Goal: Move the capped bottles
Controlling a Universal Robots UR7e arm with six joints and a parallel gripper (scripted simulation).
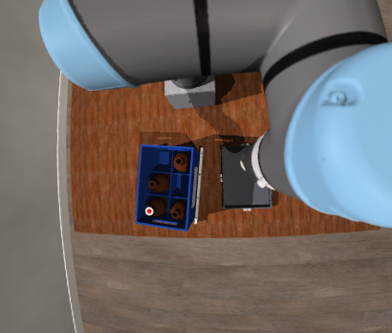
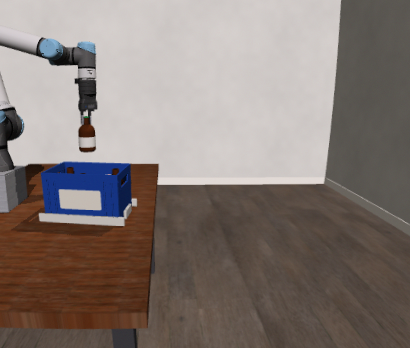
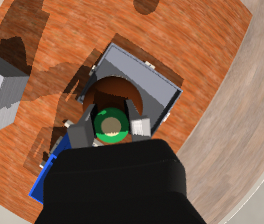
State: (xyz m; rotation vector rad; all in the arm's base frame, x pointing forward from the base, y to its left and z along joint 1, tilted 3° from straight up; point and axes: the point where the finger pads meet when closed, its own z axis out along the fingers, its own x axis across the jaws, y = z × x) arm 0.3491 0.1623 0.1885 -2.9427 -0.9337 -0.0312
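My gripper (image 2: 86, 114) is shut on the neck of a brown bottle with a green cap (image 2: 87, 136) and holds it upright, high above the table. In the wrist view the green cap (image 3: 111, 125) sits between my fingers, with the dark grey tray (image 3: 136, 86) below. The tray (image 1: 244, 179) lies right of the blue crate (image 1: 170, 188); the arm hides part of it. The crate holds a bottle with a red-and-white cap (image 1: 150, 210) at its front left and three open brown bottles (image 1: 180, 163).
The arm's grey base block (image 1: 190, 93) stands at the back of the wooden table. In the side view the crate (image 2: 86, 195) hides the tray behind it. The table edge is close to the crate's front.
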